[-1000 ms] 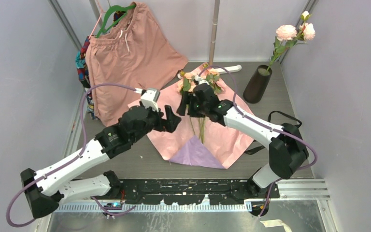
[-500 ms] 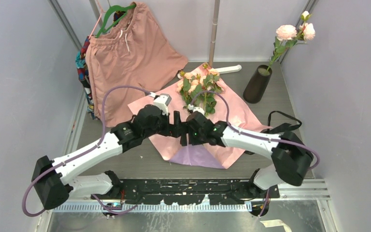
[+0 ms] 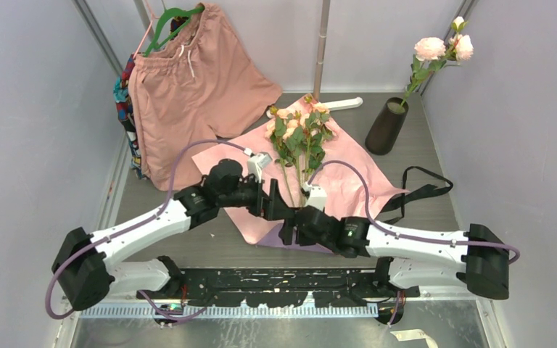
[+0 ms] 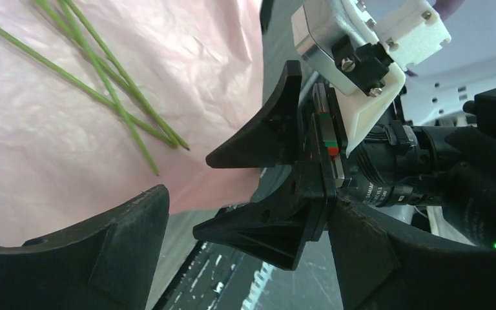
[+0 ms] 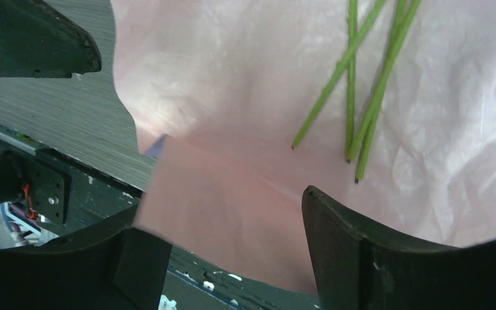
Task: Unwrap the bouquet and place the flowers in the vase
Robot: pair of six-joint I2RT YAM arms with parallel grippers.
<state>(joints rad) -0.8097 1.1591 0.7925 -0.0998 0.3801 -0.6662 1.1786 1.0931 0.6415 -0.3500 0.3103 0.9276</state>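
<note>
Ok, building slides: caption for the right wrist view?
Open right gripper over unfolded pink paper, green flower stems lying loose.

Even bright light, soft shadows, wrist foregrounds blurry

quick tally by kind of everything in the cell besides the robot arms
wrapping paper: 1
bunch of peach-pink flowers: 1
black vase: 1
large pale pink blooms: 2
black ribbon: 1
salmon shorts: 1
green hanger: 1
patterned cloth: 1
white bar: 1
total: 10
</note>
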